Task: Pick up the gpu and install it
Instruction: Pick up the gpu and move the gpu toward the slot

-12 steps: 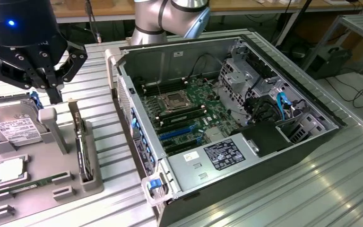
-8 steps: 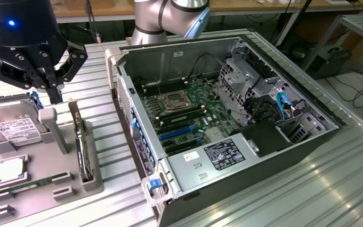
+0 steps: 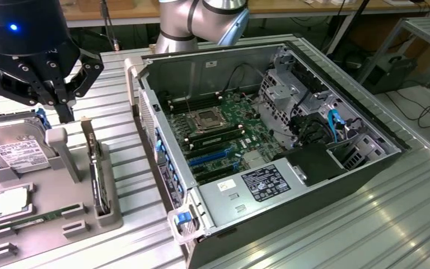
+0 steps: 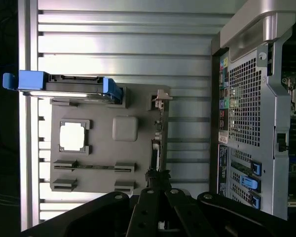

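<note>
Clenched gripper [image 3: 62, 109] over the parts tray [image 3: 80, 224]; gpu [image 3: 96, 174] unheld

A bare strip of slatted table [image 3: 129, 185] separates the tray's edge from the open computer case [image 3: 223, 224]; a hard drive [image 3: 17, 148], processor [image 3: 12, 202], memory stick [image 3: 40, 216] and grey post [image 3: 64, 154] crowd the tray; the gpu stands on edge in the slot nearest the case, one end near the jaws, which are shut on nothing.

Glare streaks the metal table [image 4: 123, 64] (shadowed edges).
</note>
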Robot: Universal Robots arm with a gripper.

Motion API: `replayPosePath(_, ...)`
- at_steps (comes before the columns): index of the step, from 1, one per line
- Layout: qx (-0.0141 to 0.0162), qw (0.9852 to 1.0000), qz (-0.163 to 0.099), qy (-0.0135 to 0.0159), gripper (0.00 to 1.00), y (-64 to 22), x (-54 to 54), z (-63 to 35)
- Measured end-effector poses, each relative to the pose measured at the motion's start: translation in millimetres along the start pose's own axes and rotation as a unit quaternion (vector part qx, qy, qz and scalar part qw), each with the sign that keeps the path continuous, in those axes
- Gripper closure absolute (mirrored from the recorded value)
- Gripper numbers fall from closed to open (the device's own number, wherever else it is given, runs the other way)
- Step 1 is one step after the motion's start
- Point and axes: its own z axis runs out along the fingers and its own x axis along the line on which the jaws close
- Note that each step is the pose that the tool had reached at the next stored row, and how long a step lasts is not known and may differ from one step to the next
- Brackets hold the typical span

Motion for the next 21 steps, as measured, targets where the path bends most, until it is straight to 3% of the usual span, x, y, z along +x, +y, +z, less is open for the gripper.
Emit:
replayPosePath(4, 0.0, 1.0, 0.0, 0.0, 0.89, -0.1, 0.0, 0.0)
replayPosePath(6, 0.0, 1.0, 0.0, 0.0, 0.76, -0.1, 0.0, 0.0)
replayPosePath(9, 0.0, 1.0, 0.0, 0.0, 0.7, -0.1, 0.0, 0.0)
replayPosePath(10, 0.0, 1.0, 0.0, 0.0, 0.64, -0.1, 0.0, 0.0)
replayPosePath(11, 0.0, 1.0, 0.0, 0.0, 0.52, -0.1, 0.0, 0.0)
replayPosePath(16, 0.0004, 1.0, 0.0, 0.0, 0.28, 0.2, 0.0, 0.2)
replayPosePath(18, 0.0059, 1.0, 0.0, 0.0001, 0.28, 4.2, -0.3, 2.0)
replayPosePath(21, 0.0188, 0.9998, 0.0, 0.0003, 0.28, 9.9, -0.6, 4.6)
